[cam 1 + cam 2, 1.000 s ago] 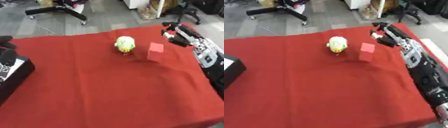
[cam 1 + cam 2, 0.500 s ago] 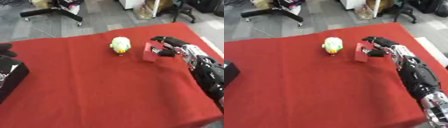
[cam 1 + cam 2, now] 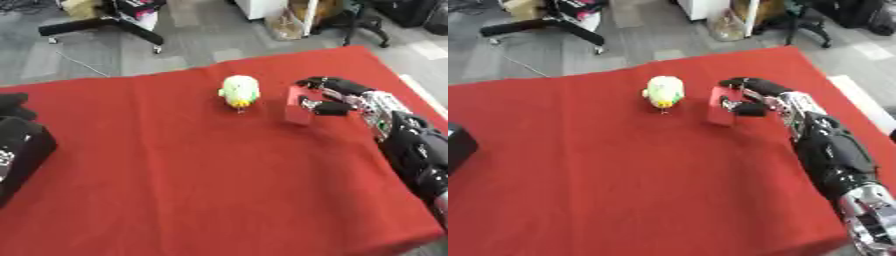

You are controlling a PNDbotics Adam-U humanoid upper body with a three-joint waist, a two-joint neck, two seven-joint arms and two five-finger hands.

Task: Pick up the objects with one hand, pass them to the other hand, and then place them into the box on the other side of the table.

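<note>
- Right eye view shows the right hand point(image 3: 756, 97) at the red block point(image 3: 723, 105), with its dark fingers point(image 3: 741, 82) curled over the block's top edge and the thumb against the side that faces the arm, so the fingers are grasping the block.
- The red block stands on the bench point(image 3: 623, 170), leaning a little, in the far right part of the red cloth.
- From the hand, the right arm point(image 3: 833, 160) runs back along the bench's right edge toward the lower right corner, black with silver parts near the wrist and at the lowest joint.
- Just to the left of the block sits a small toy point(image 3: 238, 92), pale green and white with a touch of yellow below, upright on the cloth and apart from the block.
- The left hand point(image 3: 12, 104) shows only as a dark shape at the left edge of the left eye view, and I cannot tell how its fingers are set.
- Below it at that same edge lies a black box point(image 3: 19, 152) with a white mark on its side, partly cut off by the edge.
- The red cloth covers the whole bench top, and the middle and near parts carry nothing.
- Beyond the far edge lies grey floor with the base of an office chair point(image 3: 114, 22) and some cardboard boxes point(image 3: 293, 20).
</note>
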